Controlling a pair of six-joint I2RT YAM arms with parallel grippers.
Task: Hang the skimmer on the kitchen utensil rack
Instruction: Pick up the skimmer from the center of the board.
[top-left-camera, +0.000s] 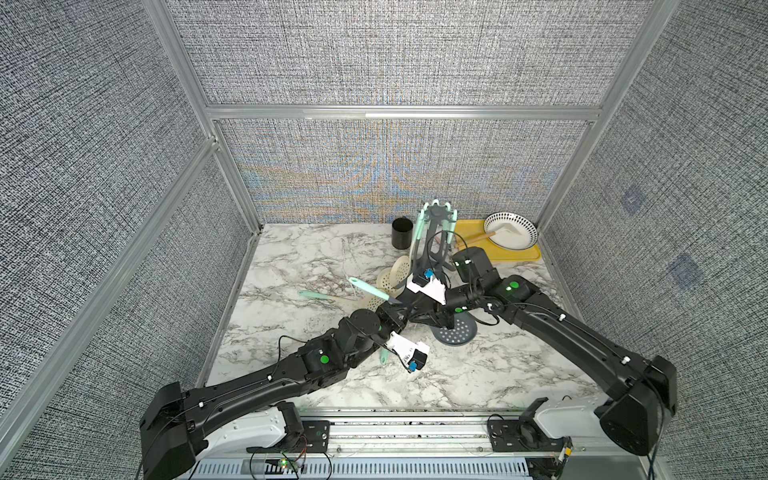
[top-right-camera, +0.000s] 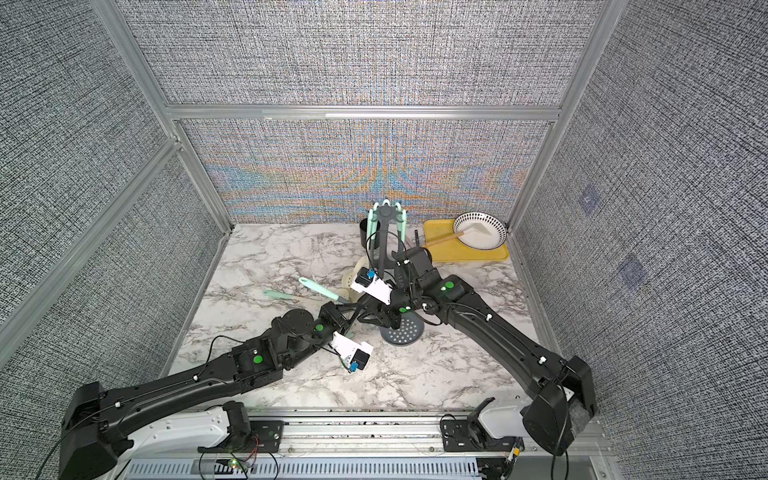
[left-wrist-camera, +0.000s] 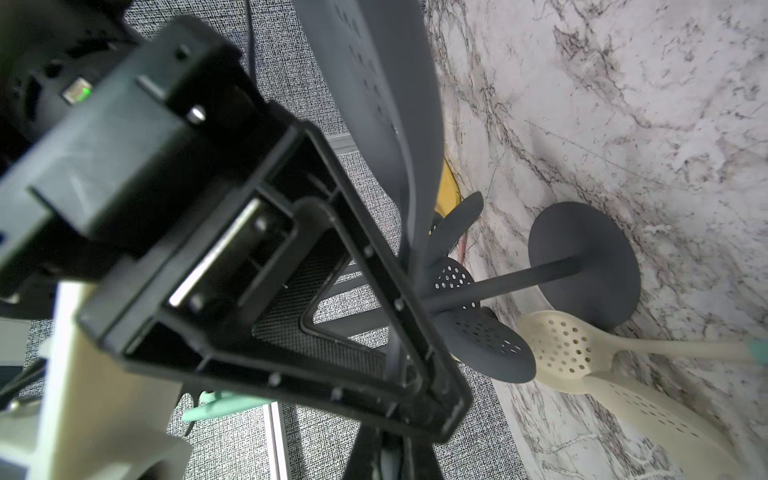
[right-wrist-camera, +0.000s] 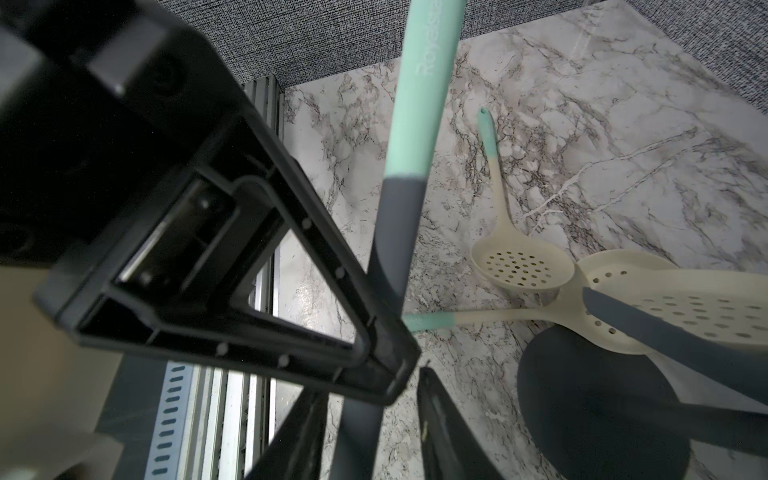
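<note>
Marble tabletop: your left claw clamps the skimmer by its dark neck, just in front of the kitchen utensil rack, off its hooks; whether your right claw grips the handle is unclear.

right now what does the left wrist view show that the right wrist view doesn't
Only left wrist: the perforated head of the skimmer, dark perforated utensils by the pole of the kitchen utensil rack, a sliver of yellow tray. Only right wrist: the skimmer's mint and grey handle, the slotted front rail. Both: marble table, two cream perforated utensils lying on it, and what looks like the rack's round base.
</note>
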